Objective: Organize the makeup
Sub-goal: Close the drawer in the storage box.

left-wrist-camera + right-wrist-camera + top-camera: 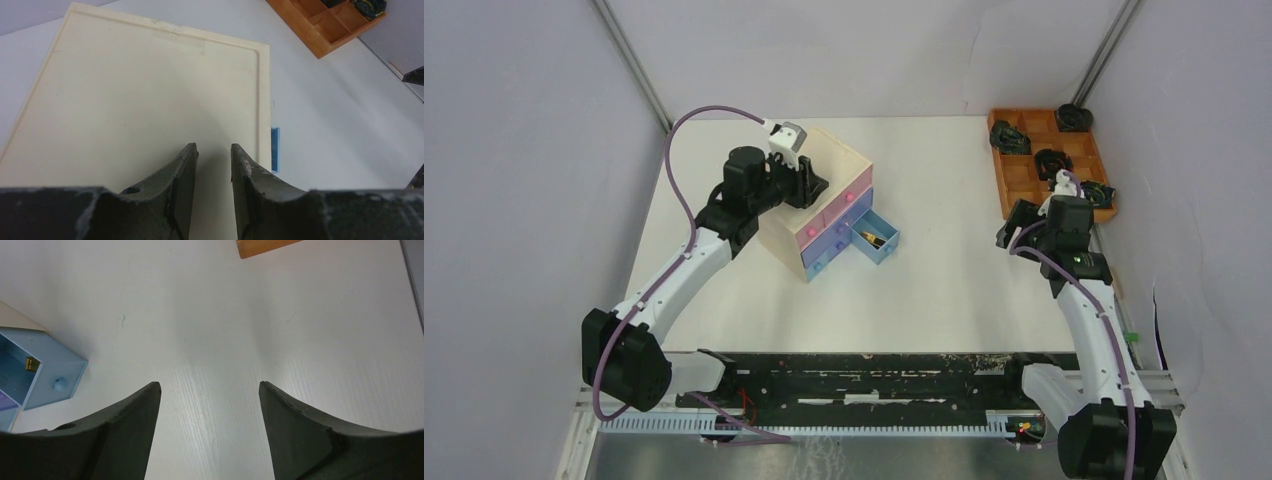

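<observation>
Left arm reaches over the pale wooden chest, which sits left of centre on the white surface. Left tool hangs over the chest's cream top panel. Its jaws are slightly parted with a narrow gap, nothing is between them, and the top panel shows through the gap. Whether the fingers touch the panel, cannot tell.

Chest front has pink and blue drawers. One blue drawer is pulled out toward the right. The only visible makeup lies inside this open drawer: a gold piece plus something dark beside it, too small to name. The right wrist view shows a gold bit against the drawer's inner wall. No other cosmetics are visible on the surface.

Right arm stands at the right side. Right tool is released, with jaws spread wide and empty over bare white surface. It sits between the open drawer and the orange-brown grid tray, nearer the tray. The tray is at the far right corner, with dark coiled objects in several compartments and on its right rim. A tray corner shows at the top of the right wrist view, and more of the tray at the upper right of the left wrist view.
</observation>
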Motion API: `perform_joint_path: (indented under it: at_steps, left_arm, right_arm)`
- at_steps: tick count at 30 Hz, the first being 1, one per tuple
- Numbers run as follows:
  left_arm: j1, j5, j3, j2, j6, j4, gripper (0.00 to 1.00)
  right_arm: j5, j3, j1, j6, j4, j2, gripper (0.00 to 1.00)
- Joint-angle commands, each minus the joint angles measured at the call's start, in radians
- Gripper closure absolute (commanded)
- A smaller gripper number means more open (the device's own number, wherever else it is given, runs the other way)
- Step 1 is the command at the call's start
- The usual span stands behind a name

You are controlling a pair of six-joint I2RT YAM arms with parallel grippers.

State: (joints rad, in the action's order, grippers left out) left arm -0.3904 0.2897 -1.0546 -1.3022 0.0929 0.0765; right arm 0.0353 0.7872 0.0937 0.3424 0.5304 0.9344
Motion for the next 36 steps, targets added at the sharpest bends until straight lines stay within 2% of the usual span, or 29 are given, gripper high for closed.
perform_joint_path:
  at_steps: [1, 9, 15, 27, 30, 36]
  left_arm:
    - [0.001, -0.054, 0.055, -0.062, -0.049, 0.270, 0.60]
    - [0.000, -0.032, 0.051, -0.064, -0.042, 0.268, 0.60]
    - [-0.001, -0.026, 0.051, -0.064, -0.040, 0.269, 0.59]
    - [0.000, -0.034, 0.044, -0.087, -0.046, 0.278, 0.60]
    - [0.000, -0.034, 0.045, -0.083, -0.046, 0.278, 0.59]
    - [-0.001, -0.037, 0.054, -0.081, -0.046, 0.275, 0.59]
  right_arm:
    - [-0.051, -0.003, -0.047, -0.023, -0.055, 0.026, 0.22]
    - [-0.060, 0.008, -0.173, -0.044, -0.079, 0.087, 0.23]
    - [0.061, 0.048, -0.287, -0.127, -0.054, 0.188, 0.23]
    - [0.044, 0.111, -0.548, -0.226, -0.038, 0.355, 0.22]
    - [0.020, 0.116, -0.590, -0.236, -0.048, 0.375, 0.23]
    - [-0.129, 0.145, -0.704, -0.292, -0.038, 0.410, 0.23]
